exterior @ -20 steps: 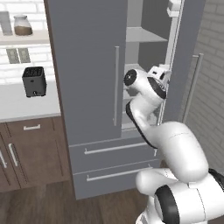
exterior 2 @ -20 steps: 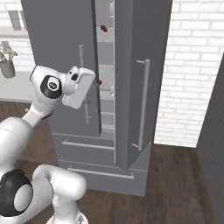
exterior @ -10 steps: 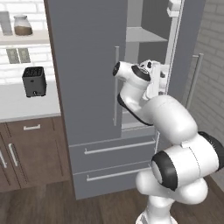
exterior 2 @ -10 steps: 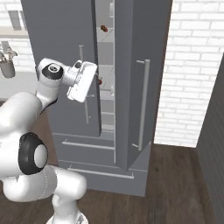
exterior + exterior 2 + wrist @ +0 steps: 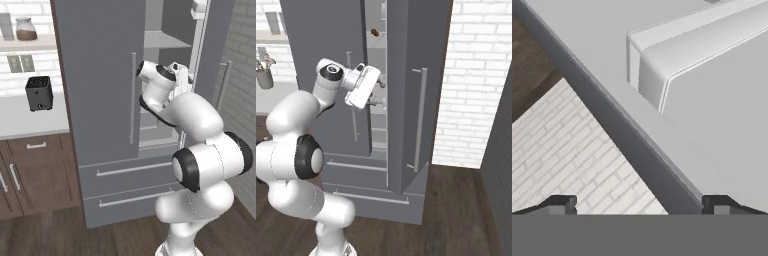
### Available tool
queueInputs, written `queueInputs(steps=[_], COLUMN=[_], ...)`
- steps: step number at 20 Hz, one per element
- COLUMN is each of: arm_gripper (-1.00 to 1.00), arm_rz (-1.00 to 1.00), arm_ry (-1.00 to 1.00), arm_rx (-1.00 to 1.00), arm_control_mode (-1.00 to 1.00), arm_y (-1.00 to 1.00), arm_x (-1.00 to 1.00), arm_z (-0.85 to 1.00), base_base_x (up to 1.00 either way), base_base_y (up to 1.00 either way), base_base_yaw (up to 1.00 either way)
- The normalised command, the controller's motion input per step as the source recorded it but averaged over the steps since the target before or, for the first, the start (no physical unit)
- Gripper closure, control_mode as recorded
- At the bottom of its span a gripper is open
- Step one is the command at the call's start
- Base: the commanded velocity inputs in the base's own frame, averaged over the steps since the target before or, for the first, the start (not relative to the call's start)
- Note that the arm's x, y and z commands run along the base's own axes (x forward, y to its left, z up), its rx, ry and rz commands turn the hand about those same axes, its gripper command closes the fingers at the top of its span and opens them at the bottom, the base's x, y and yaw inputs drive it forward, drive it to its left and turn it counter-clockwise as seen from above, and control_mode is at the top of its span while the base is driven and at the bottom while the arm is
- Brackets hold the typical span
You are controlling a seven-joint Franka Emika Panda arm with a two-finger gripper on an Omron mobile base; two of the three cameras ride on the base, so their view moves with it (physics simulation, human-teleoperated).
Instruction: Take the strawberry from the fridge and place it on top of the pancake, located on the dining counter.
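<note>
Gripper (image 5: 637, 205) tips sit far apart at the two lower corners of the hand view, with nothing between them, so the fingers are spread wide. In the right base view the hand (image 5: 363, 86) is held up at the gap between the fridge (image 5: 406, 100) doors, its fingers pointing into the opening. From the left base view the same hand is partly hidden behind the wrist, just at the edge of the open right door (image 5: 212, 60).

Inside, pale grey shelves (image 5: 162, 39) show through the gap. On an upper shelf in the right base view lies a small dark-red item (image 5: 375, 32); it is too small to tell whether this is the strawberry or some other food. The hand is well below that shelf.

The fridge's left door (image 5: 95, 85) is closed, with a long silver bar handle (image 5: 133, 97), and two drawers (image 5: 125, 170) lie below it. Left of the fridge runs a white wall counter (image 5: 30, 117) over brown cabinets (image 5: 35, 175), with a black toaster (image 5: 39, 93) on it and a jar (image 5: 25, 29) on a shelf above. The floor is dark wood (image 5: 456, 210) and a white brick wall (image 5: 476, 80) stands to the right.

The hand view shows a slanted dark door edge (image 5: 622, 145), pale bins on the door's inner side (image 5: 702, 60), brick and floor beyond.
</note>
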Motion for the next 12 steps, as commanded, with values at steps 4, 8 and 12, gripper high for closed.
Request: queueInputs(steps=[4,8,12], arm_gripper=[-1.0,-1.0,-1.0], arm_rz=[0.02,0.0,0.0], arm_ry=[0.14,0.1,0.03], arm_rx=[0.0,0.0,0.0], arm_control_mode=[-1.0,-1.0,-1.0], arm_y=[-0.34,-0.38,-0.51], arm_x=[0.0,-0.01,-0.25], arm_z=[0.0,0.0,0.0], base_base_x=[0.0,0.0,0.0], base_base_y=[0.0,0.0,0.0], base_base_yaw=[0.0,0.0,0.0])
